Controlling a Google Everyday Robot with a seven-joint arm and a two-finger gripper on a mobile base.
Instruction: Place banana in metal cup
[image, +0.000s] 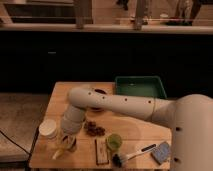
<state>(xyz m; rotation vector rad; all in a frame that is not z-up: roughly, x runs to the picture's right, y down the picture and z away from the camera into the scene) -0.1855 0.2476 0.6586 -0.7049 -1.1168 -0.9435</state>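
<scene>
My gripper (67, 141) hangs from the white arm over the table's front left corner, pointing down. It is shut on the banana (60, 150), a yellow piece that slants down to the left below the wrist. The metal cup (73, 145) is a small dark shape right beside the gripper, partly hidden by it. I cannot tell whether the banana touches the cup.
A white round container (48, 128) stands just left of the gripper. A dark red cluster (93, 129), a brown bar (101, 150), a light-green cup (114, 142), a brush (131, 154) and a blue sponge (161, 152) lie to the right. A green tray (140, 86) and a dark bowl (99, 93) sit at the back.
</scene>
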